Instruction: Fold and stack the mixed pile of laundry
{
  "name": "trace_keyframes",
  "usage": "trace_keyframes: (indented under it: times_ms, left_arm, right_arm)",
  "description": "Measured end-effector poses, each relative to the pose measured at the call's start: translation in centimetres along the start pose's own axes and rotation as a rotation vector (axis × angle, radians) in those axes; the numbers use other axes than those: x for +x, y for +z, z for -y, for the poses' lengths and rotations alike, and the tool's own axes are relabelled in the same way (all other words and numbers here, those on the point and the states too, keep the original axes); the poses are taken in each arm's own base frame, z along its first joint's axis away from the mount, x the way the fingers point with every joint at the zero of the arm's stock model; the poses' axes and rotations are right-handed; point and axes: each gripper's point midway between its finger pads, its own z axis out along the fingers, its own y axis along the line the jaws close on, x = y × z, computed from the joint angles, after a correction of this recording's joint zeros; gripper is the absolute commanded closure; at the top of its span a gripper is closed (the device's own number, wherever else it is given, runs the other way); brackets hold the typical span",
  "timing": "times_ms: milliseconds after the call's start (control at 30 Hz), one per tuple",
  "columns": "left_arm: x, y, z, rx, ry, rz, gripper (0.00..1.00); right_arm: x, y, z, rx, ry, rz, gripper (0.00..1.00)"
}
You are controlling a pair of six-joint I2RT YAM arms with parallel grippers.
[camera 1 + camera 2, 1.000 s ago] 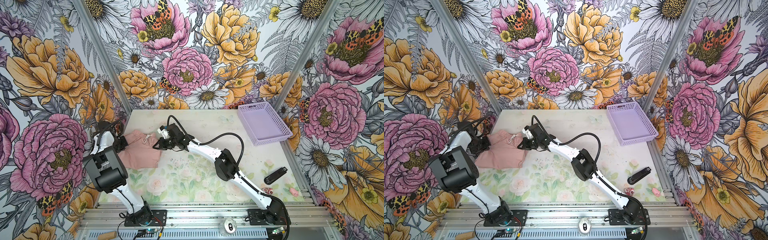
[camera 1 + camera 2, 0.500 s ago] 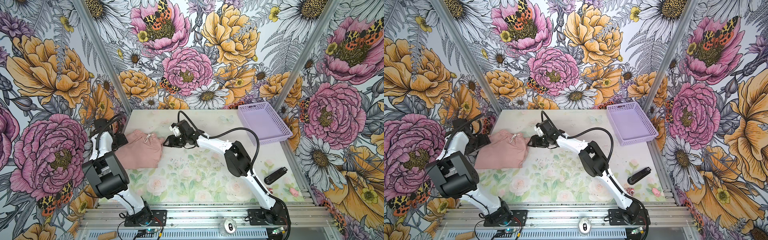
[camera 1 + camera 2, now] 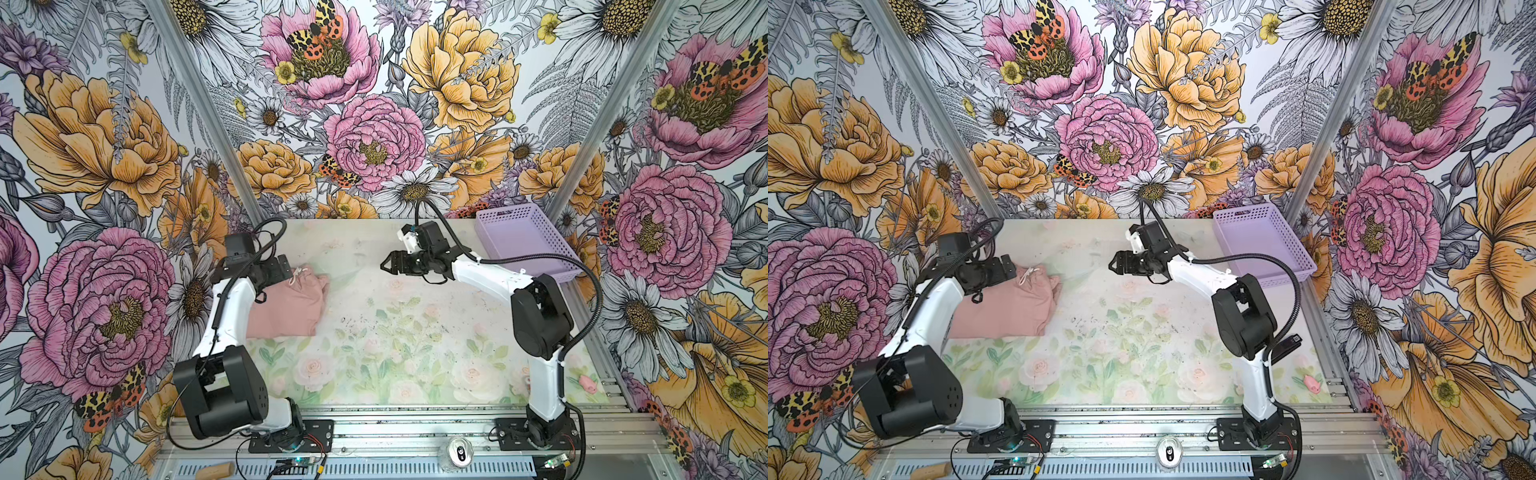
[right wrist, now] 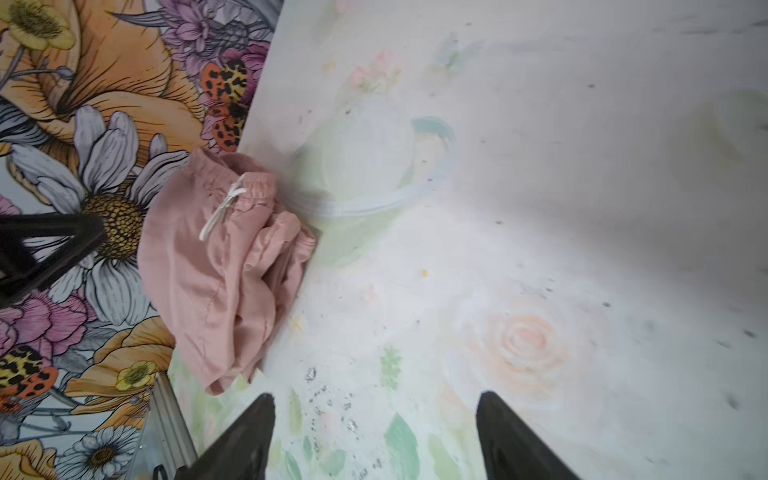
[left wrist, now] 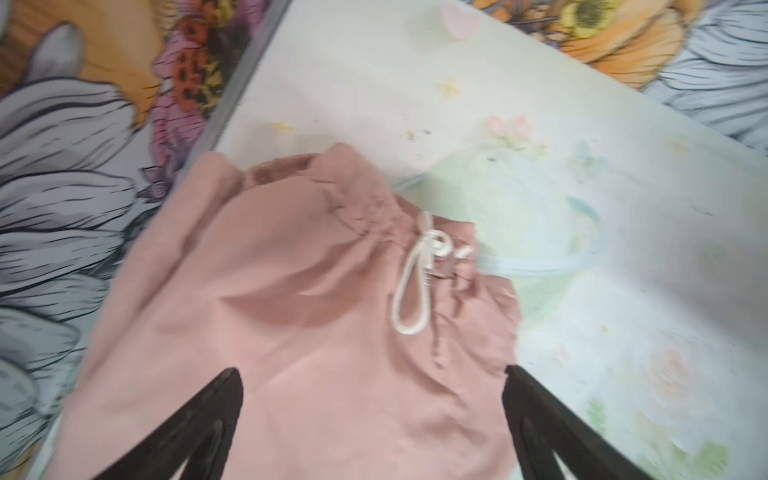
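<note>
Your left gripper (image 5: 372, 374) has its fingers spread wide above the folded pink shorts (image 5: 311, 311), which lie at the far left of the table (image 3: 415, 332), drawstring waistband (image 5: 374, 224) toward the far side. Your right gripper (image 3: 385, 266) hangs well to their right over the table, fingers likewise spread, gripping nothing

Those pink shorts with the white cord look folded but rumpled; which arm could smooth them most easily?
Probably left. The left fingers hover spread wide directly over the dusty-pink drawstring shorts, while the right fingers hang open above the floral table, well apart from them.
</note>
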Motion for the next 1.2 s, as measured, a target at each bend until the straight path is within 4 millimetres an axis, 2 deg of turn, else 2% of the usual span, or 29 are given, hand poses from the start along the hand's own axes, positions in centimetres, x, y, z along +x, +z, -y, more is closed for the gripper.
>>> trace_keyframes:
  times_ms: [133, 200, 233, 333, 433, 600, 700, 833, 900, 1000, 1200]
  left_arm:
    - [0.8, -1.4, 6.4, 0.158, 0.09, 0.101, 0.01]
    - [1.4, -1.5, 8.8, 0.214, 0.133, 0.129, 0.01]
    - [1.8, -1.4, 9.9, 0.239, 0.152, 0.14, 0.01]
    - [2.8, -0.9, 11.2, 0.271, 0.175, 0.148, 0.01]
    - [3.0, -0.3, 10.9, 0.261, 0.175, 0.167, 0.01]
    - [3.9, 0.9, 9.1, 0.217, 0.187, 0.215, 0.01]
    - [4.6, 1.5, 7.3, 0.187, 0.187, 0.255, 0.01]
    - [5.4, 2.5, 5.2, 0.153, 0.186, 0.326, 0.01]
    - [5.5, 3.0, 4.4, 0.142, 0.178, 0.347, 0.01]
    - [4.6, 3.6, 4.0, 0.135, 0.176, 0.387, 0.01]
    - [3.6, 4.8, 4.1, 0.148, 0.171, 0.464, 0.01]
  right_arm:
    - [0.4, -3.6, 4.2, 0.108, -0.014, 0.035, 0.04]
    - [0.2, -5.5, 5.9, 0.163, -0.029, 0.066, 0.01]
    - [0.1, -6.5, 6.7, 0.193, -0.042, 0.083, 0.0]
    - [-0.2, -9.6, 9.2, 0.301, -0.082, 0.137, 0.0]
    - [-0.8, -12.5, 11.9, 0.421, -0.106, 0.187, 0.0]
    - [-0.9, -17.0, 17.4, 0.638, -0.092, 0.259, 0.0]
    - [0.5, -19.3, 20.9, 0.756, -0.08, 0.303, 0.0]
    - [3.9, -21.6, 25.1, 0.893, -0.074, 0.347, 0.0]
    - [5.0, -22.1, 26.5, 0.93, -0.072, 0.356, 0.0]
    - [5.5, -23.0, 27.9, 0.966, -0.075, 0.396, 0.0]
    - [6.1, -23.8, 29.0, 0.991, -0.112, 0.51, 0.0]
